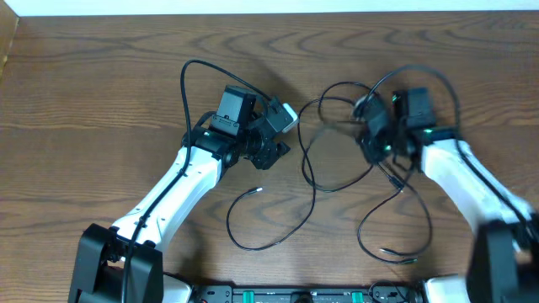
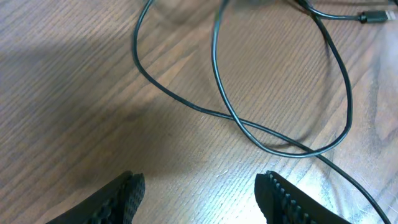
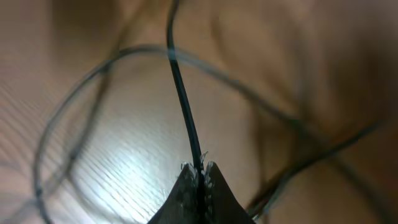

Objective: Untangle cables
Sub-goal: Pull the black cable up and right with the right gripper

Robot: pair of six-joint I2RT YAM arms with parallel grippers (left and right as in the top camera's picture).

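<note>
Left jaws: released, poised over the tabletop near its centre, nothing between them. The cables (thin, black) lie crossed on the wood at 12 o'clock of these jaws. In the overhead view their loops spread from centre toward 3 o'clock, with loose ends trailing toward 6 and 5 o'clock. Right jaws: at 2 o'clock of centre, clenched on one black cable, which runs from the tips toward 12 o'clock.

Dark wood-grain table; thin black cables lying looped, crossing each other, middle and right.
</note>
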